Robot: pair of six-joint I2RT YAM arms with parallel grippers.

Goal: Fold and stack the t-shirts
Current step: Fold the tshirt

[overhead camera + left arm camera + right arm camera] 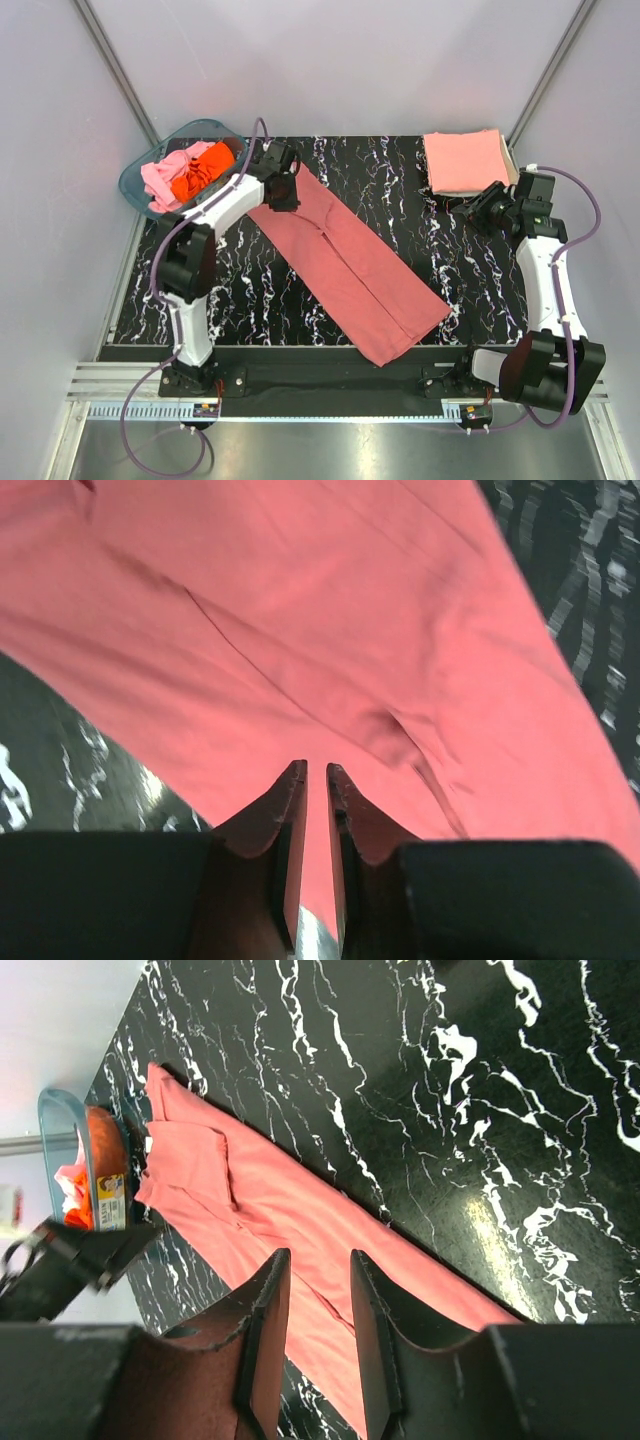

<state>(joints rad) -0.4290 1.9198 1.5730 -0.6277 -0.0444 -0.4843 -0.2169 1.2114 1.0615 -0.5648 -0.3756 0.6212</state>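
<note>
Lying folded lengthwise: red t-shirt | tub sticker unreadable

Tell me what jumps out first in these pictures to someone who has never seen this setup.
The long brick-red t-shirt stands out first, folded into a narrow strip lying diagonally across the middle of the black marbled table. Next, the teal tub at the far left corner, stuffed with pink and orange shirts, and a folded salmon-pink shirt at the far right corner. The left gripper sits at the strip's far end.

Brick-red t-shirt lay on black white-veined marble table. Salmon-pink stack; teal tub held pink and orange tees.
</note>
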